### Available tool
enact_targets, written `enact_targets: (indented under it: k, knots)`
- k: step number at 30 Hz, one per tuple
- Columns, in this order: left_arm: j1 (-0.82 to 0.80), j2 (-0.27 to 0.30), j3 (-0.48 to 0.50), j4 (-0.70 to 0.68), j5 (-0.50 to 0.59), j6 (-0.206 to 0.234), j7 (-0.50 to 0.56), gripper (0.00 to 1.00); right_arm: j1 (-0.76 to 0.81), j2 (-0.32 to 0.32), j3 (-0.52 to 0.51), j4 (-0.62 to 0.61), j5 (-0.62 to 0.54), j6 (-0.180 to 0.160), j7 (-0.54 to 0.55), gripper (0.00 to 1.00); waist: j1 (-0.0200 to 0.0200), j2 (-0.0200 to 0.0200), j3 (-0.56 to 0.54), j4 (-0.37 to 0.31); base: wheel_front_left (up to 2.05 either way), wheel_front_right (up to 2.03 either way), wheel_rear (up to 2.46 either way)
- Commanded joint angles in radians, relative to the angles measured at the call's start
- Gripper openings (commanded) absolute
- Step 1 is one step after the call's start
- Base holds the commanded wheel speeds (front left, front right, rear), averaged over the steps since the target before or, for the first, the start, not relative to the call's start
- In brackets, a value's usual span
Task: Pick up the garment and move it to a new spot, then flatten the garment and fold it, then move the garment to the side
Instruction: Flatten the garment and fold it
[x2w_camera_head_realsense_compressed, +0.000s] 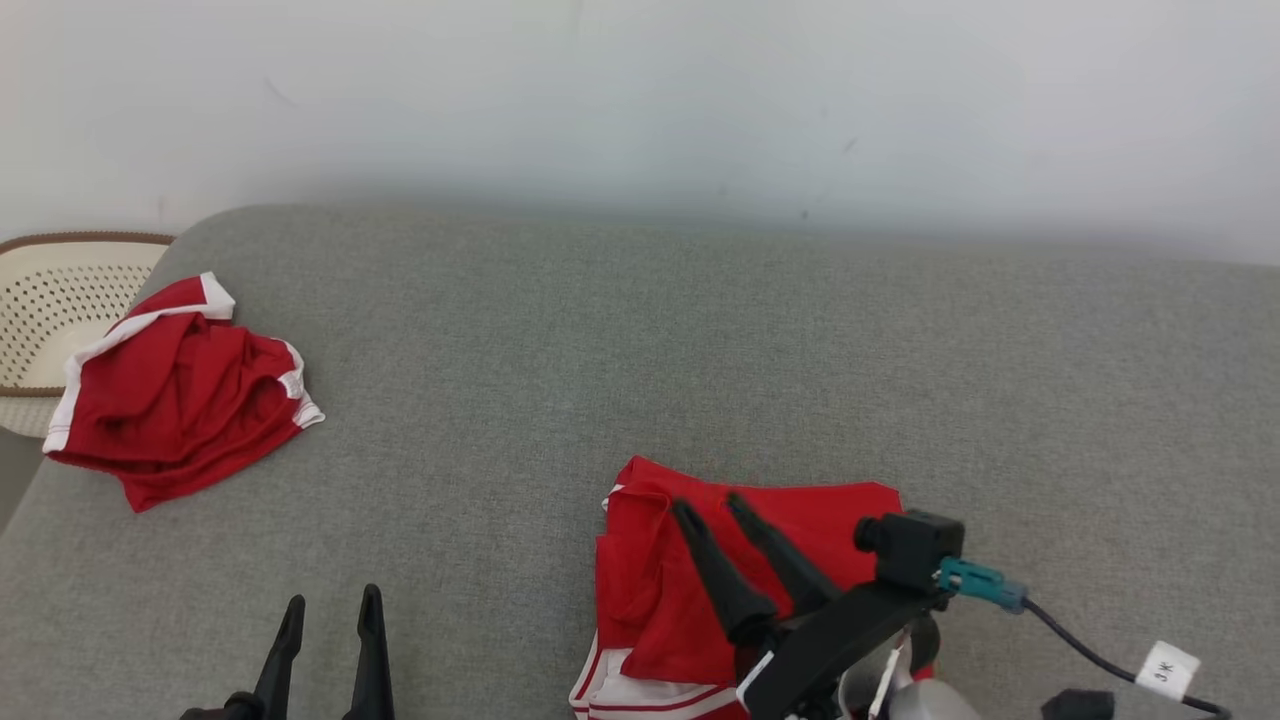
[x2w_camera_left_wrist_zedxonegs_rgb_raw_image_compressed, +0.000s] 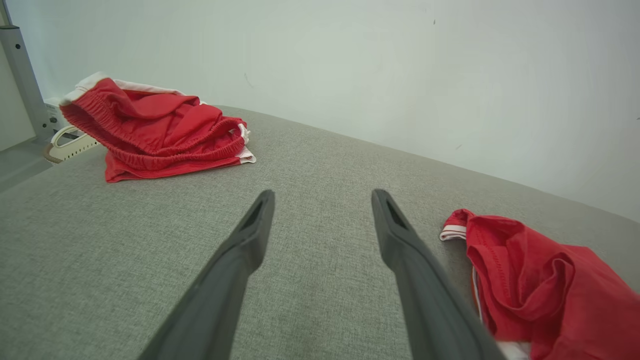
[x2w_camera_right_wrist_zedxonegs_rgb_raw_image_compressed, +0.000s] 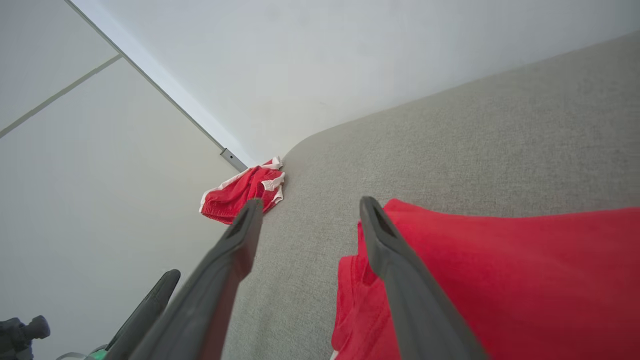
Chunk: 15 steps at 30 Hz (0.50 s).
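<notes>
Garment (x2w_camera_head_realsense_compressed: 850, 505) crumpled, likely relocated | flatten/fold/side-move pending | right hand (x2w_camera_head_realsense_compressed: 712, 505) fingers apart over it | left hand (x2w_camera_head_realsense_compressed: 333, 598) apart

Looks like a home laundry spot: wide grey woven-fabric cushioned surface (x2w_camera_head_realsense_compressed: 700, 340) against plain white wall (x2w_camera_head_realsense_compressed: 640, 90), cream perforated plastic basket with brown rim (x2w_camera_head_realsense_compressed: 50, 300) alongside.
</notes>
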Motion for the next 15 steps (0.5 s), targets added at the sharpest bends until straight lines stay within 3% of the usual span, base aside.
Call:
enact_targets:
  k: [1,15]
  knots:
    - [0.009,0.002,0.005,0.001,-0.003,-0.003,-0.004,1.0,-0.005,0.0,-0.004,-0.005,-0.007,0.0,-0.005,1.0,0.0,-0.0001,-0.005,-0.005,0.0,0.0,0.0]
    - [0.033,0.0,0.029,-0.021,0.002,-0.003,-0.004,1.0,0.071,0.0,-0.326,-0.157,-0.209,0.0,0.019,1.0,0.0,-0.0001,-0.009,-0.022,0.0,0.0,0.0]
